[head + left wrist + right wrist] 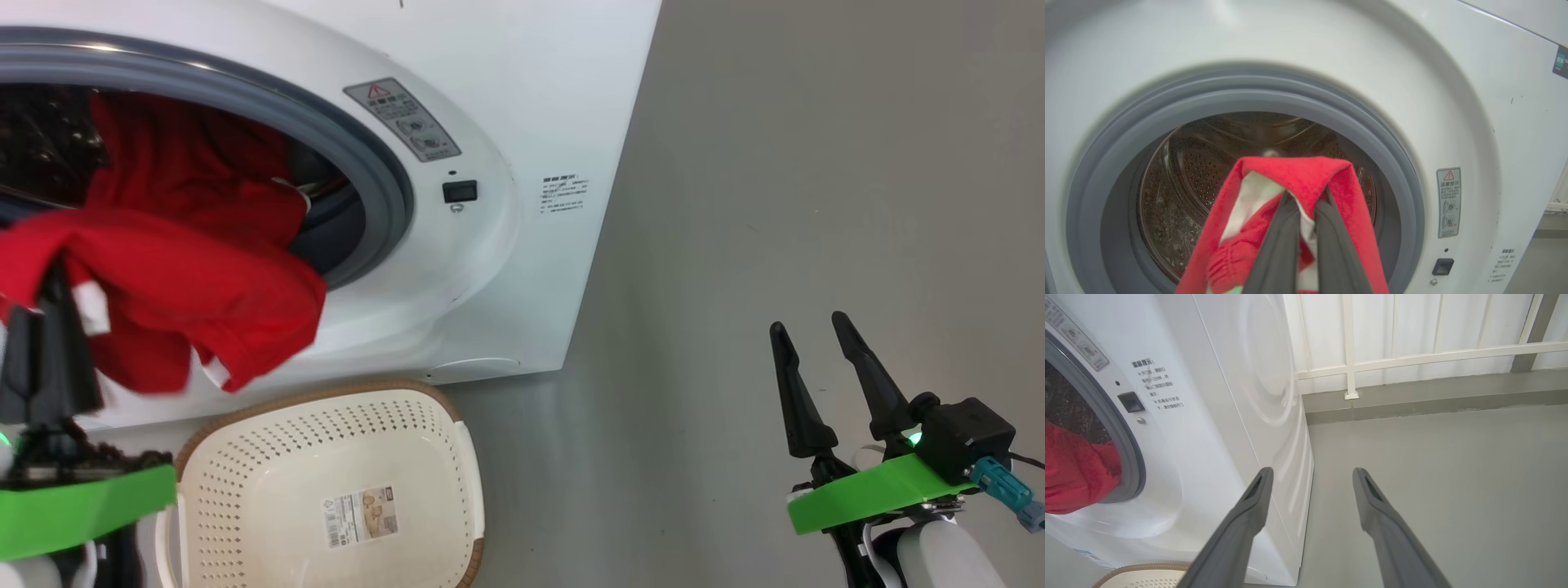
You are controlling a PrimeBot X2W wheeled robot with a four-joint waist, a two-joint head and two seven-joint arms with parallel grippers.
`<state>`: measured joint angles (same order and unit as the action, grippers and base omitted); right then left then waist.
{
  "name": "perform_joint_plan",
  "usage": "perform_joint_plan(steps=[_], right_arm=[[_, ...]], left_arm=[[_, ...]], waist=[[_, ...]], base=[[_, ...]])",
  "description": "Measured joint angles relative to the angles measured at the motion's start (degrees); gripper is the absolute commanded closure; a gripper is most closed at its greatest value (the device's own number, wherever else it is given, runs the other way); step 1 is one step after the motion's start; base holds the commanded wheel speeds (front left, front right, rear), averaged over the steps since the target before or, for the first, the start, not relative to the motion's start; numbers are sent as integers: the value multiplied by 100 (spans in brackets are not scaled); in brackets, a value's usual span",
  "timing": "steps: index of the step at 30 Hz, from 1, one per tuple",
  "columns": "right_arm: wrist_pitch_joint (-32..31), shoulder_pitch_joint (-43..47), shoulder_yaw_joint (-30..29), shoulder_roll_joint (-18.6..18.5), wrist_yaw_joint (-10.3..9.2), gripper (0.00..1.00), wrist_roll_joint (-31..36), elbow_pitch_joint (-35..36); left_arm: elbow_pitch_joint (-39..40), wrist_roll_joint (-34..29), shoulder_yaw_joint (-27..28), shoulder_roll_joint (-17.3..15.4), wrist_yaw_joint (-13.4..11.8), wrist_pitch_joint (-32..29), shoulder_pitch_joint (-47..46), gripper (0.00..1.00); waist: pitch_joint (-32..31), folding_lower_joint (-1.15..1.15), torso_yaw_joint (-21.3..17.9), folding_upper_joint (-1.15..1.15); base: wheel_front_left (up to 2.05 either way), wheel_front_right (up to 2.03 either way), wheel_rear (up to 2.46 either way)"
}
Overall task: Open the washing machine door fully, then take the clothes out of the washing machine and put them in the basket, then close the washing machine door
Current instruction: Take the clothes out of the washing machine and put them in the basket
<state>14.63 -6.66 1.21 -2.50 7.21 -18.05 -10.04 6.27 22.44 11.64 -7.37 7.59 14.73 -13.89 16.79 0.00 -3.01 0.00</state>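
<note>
The clothes (pixel 163 269) lie stretched out of the washing machine (pixel 522 122). Their long axis runs from the far steel drum (pixel 1188 163), across the lower lip of the grey seal (pixel 384 163), towards the near left. There the left gripper (pixel 55 286) has its fingers pinched together on a fold of the red fabric. The loose end, edged with white trim, droops in front of the machine, short of the far rim of the basket (pixel 245 482). The basket stands on the floor against the machine's front, with a barcode sticker (pixel 362 514) on its bottom. At the near right, the right gripper (pixel 808 322) hangs with fingers spread wide and nothing between them. The floor (pixel 775 163) is smooth and grey. A white railed wall (pixel 1412 335) stands beyond it.
</note>
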Motion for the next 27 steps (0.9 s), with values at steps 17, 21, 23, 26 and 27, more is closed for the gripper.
perform_joint_plan(steps=[17, 21, 23, 26, 27], right_arm=[[0, -5, 108, -1, 0, 0, -2, 31], [0, -51, 131, -1, 0, 0, -2, 49], [0, -89, 142, -1, 0, 0, -2, 77], [0, -100, 156, -1, 0, 0, -2, 97], [0, -100, 156, -1, 0, 0, -2, 97]], left_arm=[[-2473, 181, -667, 11, 0, -2, 331, 100], [-3112, 255, -881, -48, 0, -2, 192, 100], [-3438, 298, -1029, -104, 0, -2, 21, 100], [-3876, 345, -1218, -162, 0, -2, -251, 100], [-3876, 345, -1218, -162, 0, -2, -251, 100]], waist=[[256, 0, -22, 0], [409, 0, -12, 0], [502, 0, -12, 0], [664, 0, -18, 0], [664, 0, -18, 0]], base=[[0, 0, 0], [0, 0, 0], [0, 0, 0], [0, 0, 0], [0, 0, 0]])
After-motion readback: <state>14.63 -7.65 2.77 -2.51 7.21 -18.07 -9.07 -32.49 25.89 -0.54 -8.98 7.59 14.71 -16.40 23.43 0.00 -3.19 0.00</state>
